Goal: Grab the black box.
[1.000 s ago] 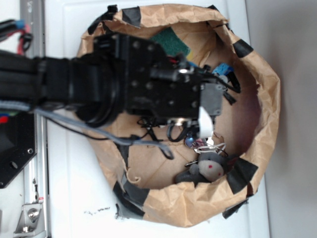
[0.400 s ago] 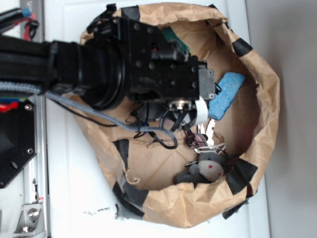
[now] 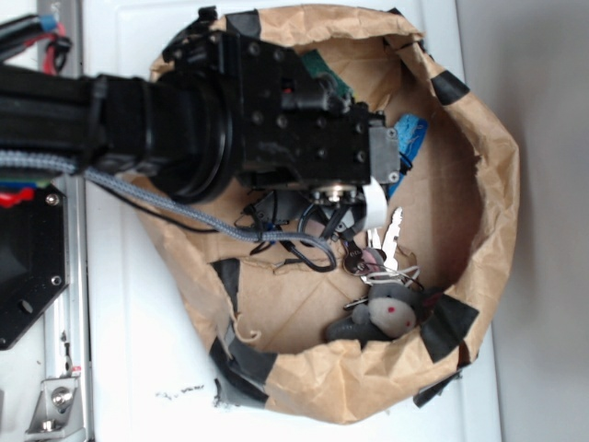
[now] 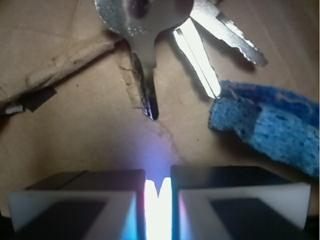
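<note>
The black box does not show in either view; it may lie under the arm. My gripper point(image 3: 379, 208) hangs low inside the brown paper bin point(image 3: 497, 184). In the wrist view the gripper point(image 4: 158, 183) has its two fingers almost together, with a thin bright slit between them and nothing held. Bare brown paper lies just ahead of the tips.
A bunch of silver keys point(image 4: 150, 30) point(image 3: 382, 250) lies ahead of the fingers. A blue sponge point(image 4: 265, 125) point(image 3: 411, 136) sits close beside the gripper. A green scouring pad point(image 3: 317, 64) peeks from under the arm, and a grey plush toy point(image 3: 391, 308) rests at the bin's wall.
The arm moved up the image a second ago and has since held still. The blue sponge, fully in view 0.4 s ago, has slid up and is partly hidden behind the gripper.
</note>
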Available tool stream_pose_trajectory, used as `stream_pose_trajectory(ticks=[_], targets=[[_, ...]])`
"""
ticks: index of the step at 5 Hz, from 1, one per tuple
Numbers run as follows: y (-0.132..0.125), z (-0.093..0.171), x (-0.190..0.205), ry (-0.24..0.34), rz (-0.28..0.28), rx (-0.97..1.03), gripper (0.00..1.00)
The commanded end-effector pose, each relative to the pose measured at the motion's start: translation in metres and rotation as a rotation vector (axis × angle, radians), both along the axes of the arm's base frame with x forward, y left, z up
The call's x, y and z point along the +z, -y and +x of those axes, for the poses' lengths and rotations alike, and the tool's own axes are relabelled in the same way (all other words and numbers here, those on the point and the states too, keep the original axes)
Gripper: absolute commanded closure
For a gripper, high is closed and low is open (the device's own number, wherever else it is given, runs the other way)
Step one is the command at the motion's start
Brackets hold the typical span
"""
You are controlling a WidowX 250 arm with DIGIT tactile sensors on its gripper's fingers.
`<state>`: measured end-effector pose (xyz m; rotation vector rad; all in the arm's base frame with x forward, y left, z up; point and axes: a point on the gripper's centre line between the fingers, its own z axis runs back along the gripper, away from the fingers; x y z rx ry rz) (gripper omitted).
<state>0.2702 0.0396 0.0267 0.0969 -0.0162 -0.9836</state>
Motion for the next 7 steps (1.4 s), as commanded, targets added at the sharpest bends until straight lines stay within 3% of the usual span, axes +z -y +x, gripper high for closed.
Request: stream_pose_trajectory(ticks=[1, 2, 3, 4, 5, 6, 7], targets=[[0.009, 0.013, 0.031, 0.055, -0.050, 0.036, 1.00], [0.002, 0.017, 0.039, -0.048, -0.003, 0.102, 1.00], [-0.004, 0.007, 0.044, -0.165, 0.029, 0.173, 0.00], [-0.012, -0.007, 0.058, -0.238, 0.011, 0.286, 0.00], [-0.024, -0.011, 0.055, -0.165, -0.030, 0.370, 0.00], [-0.035, -0.012, 0.052, -0.128, -0.112, 0.460, 0.00], [-0.035, -0.012, 0.052, -0.128, -0.112, 0.460, 0.00]])
